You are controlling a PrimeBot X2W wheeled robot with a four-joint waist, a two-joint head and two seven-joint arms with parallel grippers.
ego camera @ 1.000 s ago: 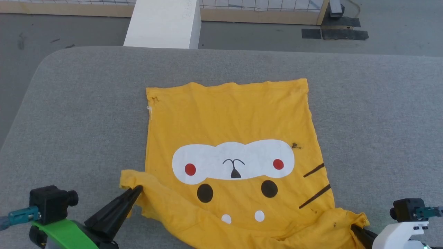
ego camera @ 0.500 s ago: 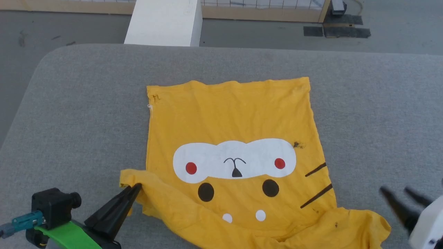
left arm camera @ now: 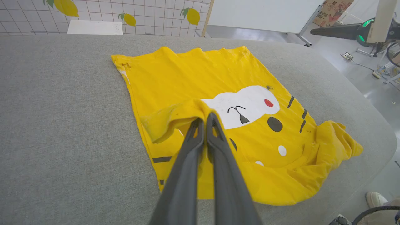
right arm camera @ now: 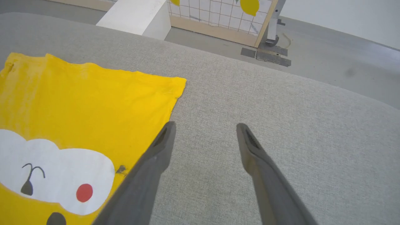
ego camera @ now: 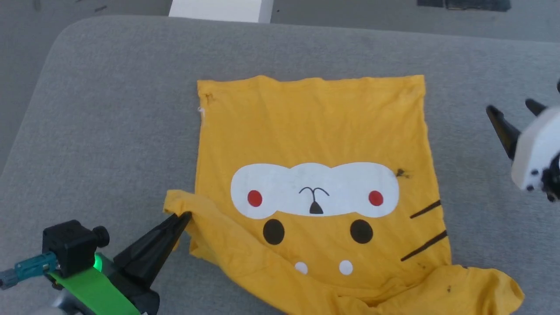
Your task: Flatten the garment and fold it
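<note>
As I look down on the grey padded surface (ego camera: 109, 109), the garment (ego camera: 315, 122) lies print-up at its centre; my left gripper (ego camera: 185, 215), at 8 o'clock, is closed on its sleeve, and my right gripper (ego camera: 510, 106), at 3 o'clock, is wide open and empty.

surface: grey fabric pad (ego camera: 109, 87) | floor (right arm camera: 328, 53): grey | beyond: white block (right arm camera: 134, 15), wood-framed grid panel (right arm camera: 215, 18)

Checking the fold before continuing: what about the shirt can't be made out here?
- Head view: the garment runs off the bottom edge; the right gripper is blurred and cut off by the right edge.
- Left wrist view: the left gripper hides the cloth it pinches.
</note>
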